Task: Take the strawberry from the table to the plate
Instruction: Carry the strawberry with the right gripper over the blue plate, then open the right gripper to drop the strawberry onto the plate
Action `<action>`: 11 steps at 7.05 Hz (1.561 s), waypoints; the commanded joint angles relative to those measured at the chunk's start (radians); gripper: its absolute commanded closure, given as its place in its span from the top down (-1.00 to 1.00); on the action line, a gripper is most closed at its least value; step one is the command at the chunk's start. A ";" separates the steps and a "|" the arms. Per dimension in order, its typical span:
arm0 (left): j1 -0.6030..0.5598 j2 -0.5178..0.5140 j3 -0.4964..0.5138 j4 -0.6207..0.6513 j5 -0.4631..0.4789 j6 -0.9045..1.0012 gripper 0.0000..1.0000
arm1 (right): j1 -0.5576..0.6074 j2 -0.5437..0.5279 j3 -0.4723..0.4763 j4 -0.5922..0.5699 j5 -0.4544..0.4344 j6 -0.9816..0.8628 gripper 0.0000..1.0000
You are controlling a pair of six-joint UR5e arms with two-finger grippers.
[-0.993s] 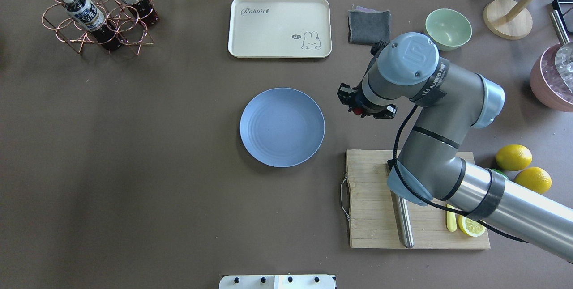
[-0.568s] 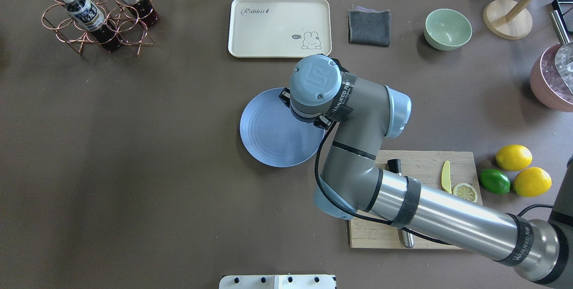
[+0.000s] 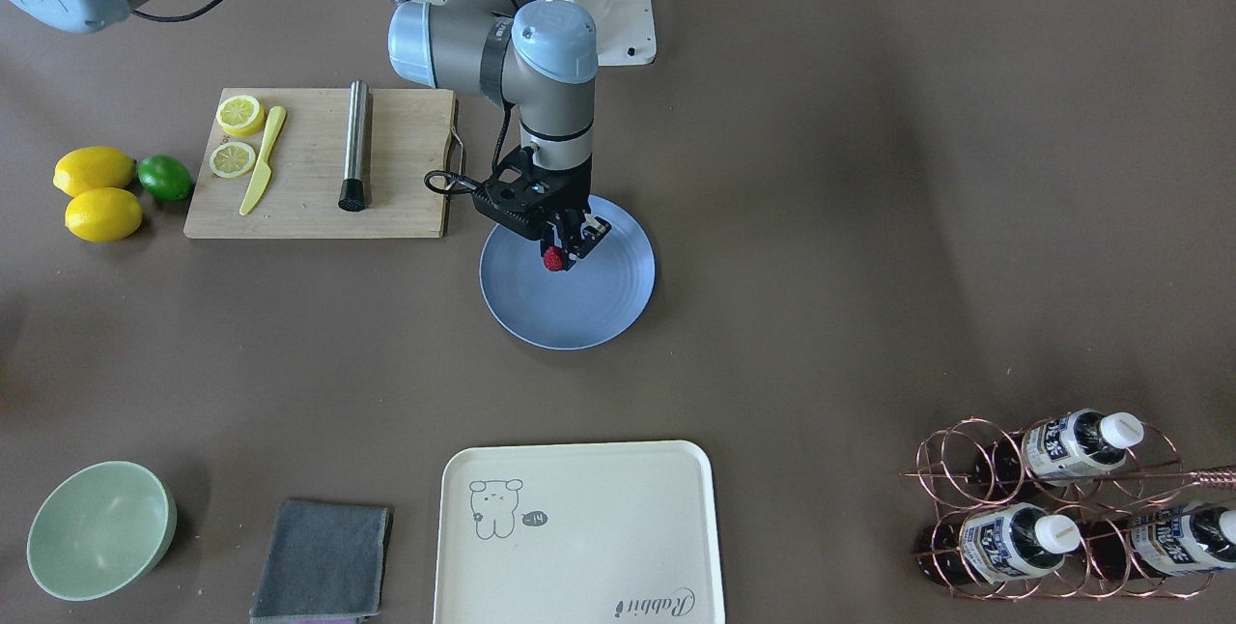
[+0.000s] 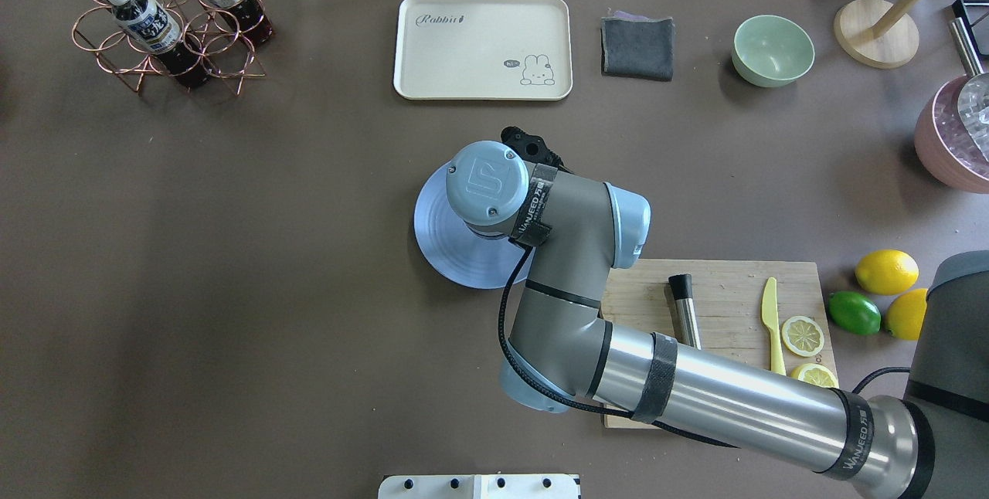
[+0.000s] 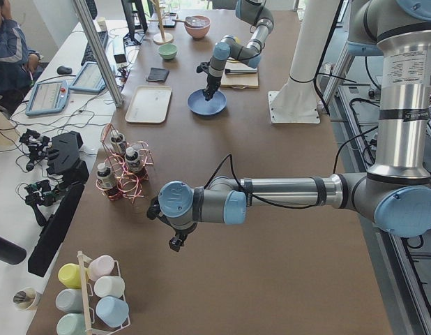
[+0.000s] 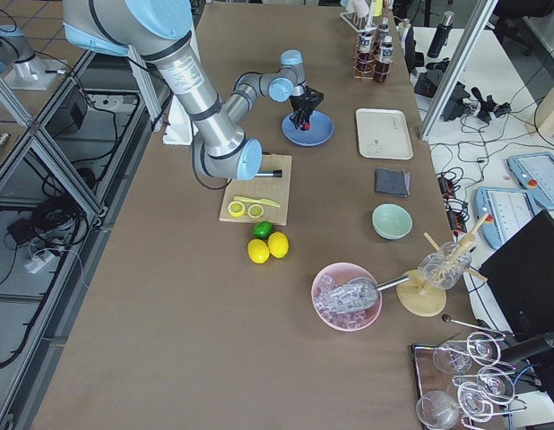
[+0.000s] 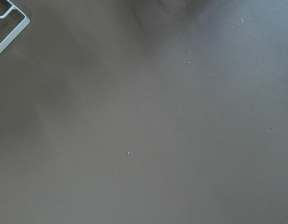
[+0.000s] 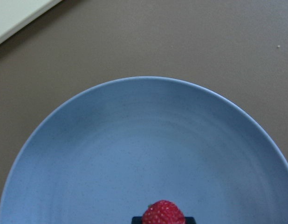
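"Rabbit" on the cream tray (image 4: 479, 51)

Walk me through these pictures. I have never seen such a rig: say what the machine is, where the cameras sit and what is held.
These are two robot arms at a brown table, each ending in a two-finger pincer. One camera looks down from behind the robot, one faces it, two watch from the table's ends, and one rides on each wrist. The right pincer is shut on a strawberry and holds it over the blue plate; its wrist camera shows berry and plate close up. The left pincer hangs over bare table; whether it is open cannot be told. Also on the table: a cutting board, lemons, a lime, a tray, a bowl.
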 commanded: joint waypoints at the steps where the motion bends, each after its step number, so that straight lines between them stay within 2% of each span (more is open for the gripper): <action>1: 0.000 0.000 0.001 -0.001 -0.001 0.000 0.96 | -0.015 0.002 -0.009 0.001 -0.012 -0.002 -1.00; 2: 0.000 0.000 0.001 -0.003 -0.002 0.000 0.96 | -0.016 0.002 -0.018 0.001 -0.025 -0.004 -1.00; 3: 0.000 0.000 0.001 -0.004 0.001 0.000 0.96 | -0.015 0.002 -0.026 0.001 -0.029 0.001 -0.42; 4: 0.000 0.000 0.001 -0.006 0.001 0.000 0.96 | -0.016 0.004 -0.032 0.001 -0.035 -0.005 0.00; 5: 0.000 0.000 0.001 -0.007 0.001 0.000 0.96 | -0.016 0.005 -0.032 0.001 -0.037 -0.020 0.99; 7: 0.000 0.002 0.005 -0.009 0.001 0.000 0.96 | -0.004 0.020 -0.027 -0.001 -0.032 -0.043 1.00; 9: 0.000 0.002 0.010 -0.009 0.006 0.000 0.96 | 0.049 0.027 -0.007 -0.015 0.042 -0.077 1.00; 11: -0.002 0.027 0.008 -0.009 0.006 -0.002 0.96 | 0.140 0.019 0.071 -0.146 0.160 -0.212 1.00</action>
